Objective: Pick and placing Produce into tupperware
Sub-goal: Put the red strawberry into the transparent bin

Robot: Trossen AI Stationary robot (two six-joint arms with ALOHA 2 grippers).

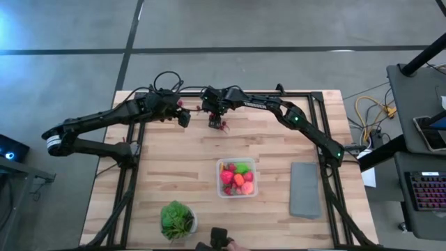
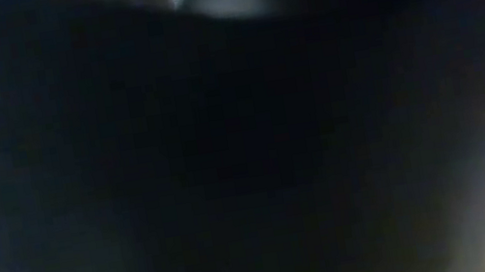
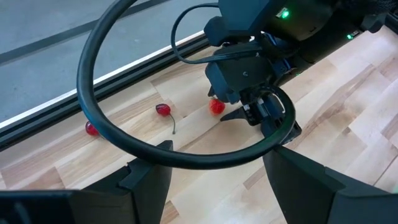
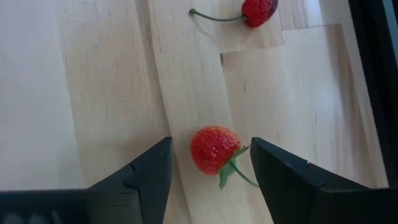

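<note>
Light wooden table; on it tupperware, grey slab, potted plant, strawberry, cherries

A clear, shallow tupperware with rounded corners sits near the middle of the wooden desk, holding red, orange and lime-green produce. Near the desk's far edge, a red strawberry with a green stem lies loose, a stemmed cherry near it.
</note>
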